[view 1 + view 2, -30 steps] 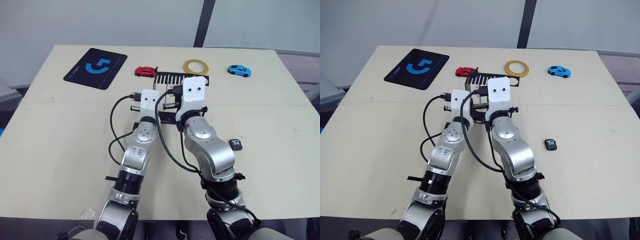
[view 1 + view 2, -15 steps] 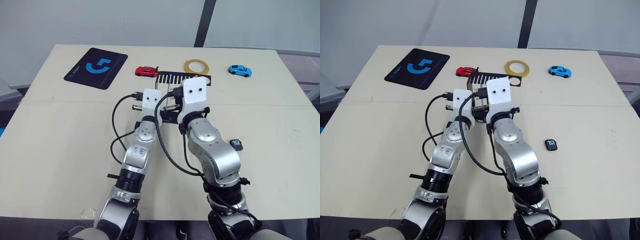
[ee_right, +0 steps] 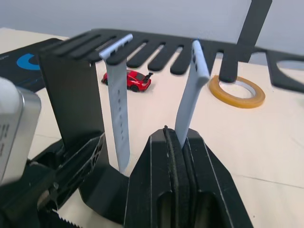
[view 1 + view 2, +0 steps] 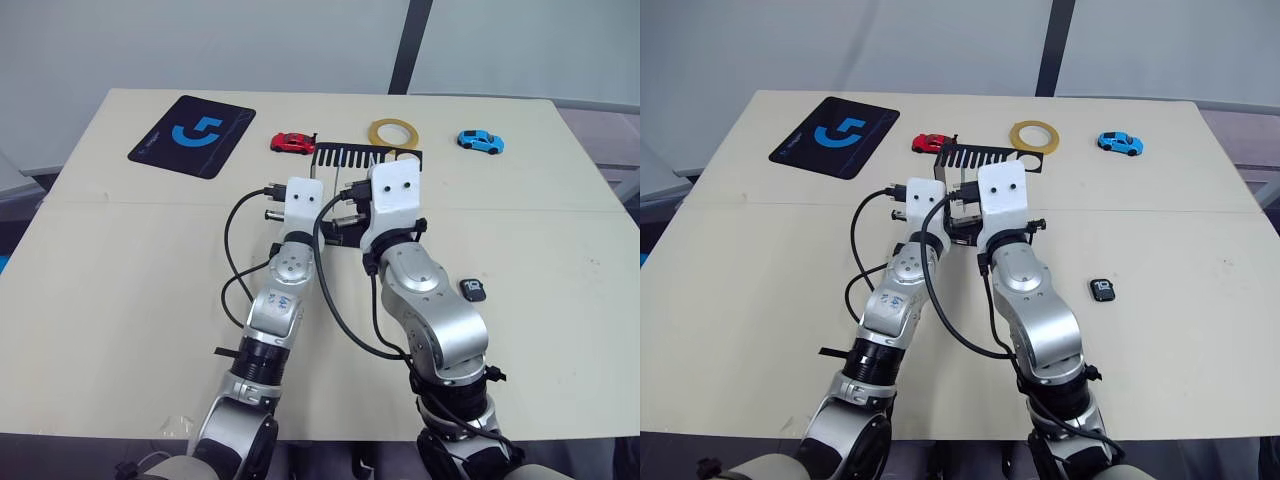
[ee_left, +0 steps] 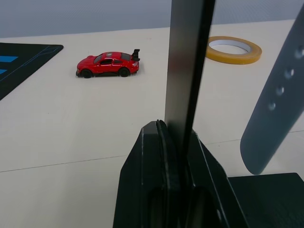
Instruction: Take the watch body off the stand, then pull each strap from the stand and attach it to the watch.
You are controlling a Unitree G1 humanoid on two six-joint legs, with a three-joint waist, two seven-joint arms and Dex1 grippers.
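Now, head views first. I see both arms reaching forward to the stand (image 4: 345, 170), which sits mid-table between the red car (image 4: 291, 143) and the tape roll (image 4: 392, 132). The blue car (image 4: 479, 141) is off to the right, and the mat (image 4: 190, 135) sits at the far left. The watch body (image 4: 472, 290) lies flat on the table, right of the right arm and well apart from the stand. The table (image 4: 120, 290) is pale wood.

Left wrist view: the left gripper (image 5: 174, 137) has its fingers pressed together on the stand's upright post (image 5: 187, 61), which rises straight between them. A strap (image 5: 278, 95) with small holes hangs just beside it. The red car and tape roll lie on the table beyond.

Right wrist view: the right gripper (image 3: 178, 137) is closed on the lower end of one strap (image 3: 190, 90), which runs up to the comb-slotted top plate (image 3: 156, 45). The second strap (image 3: 118, 95) hangs free from another slot, next to the post. I also see the left gripper's black fingers (image 3: 78, 154) at the post's foot.
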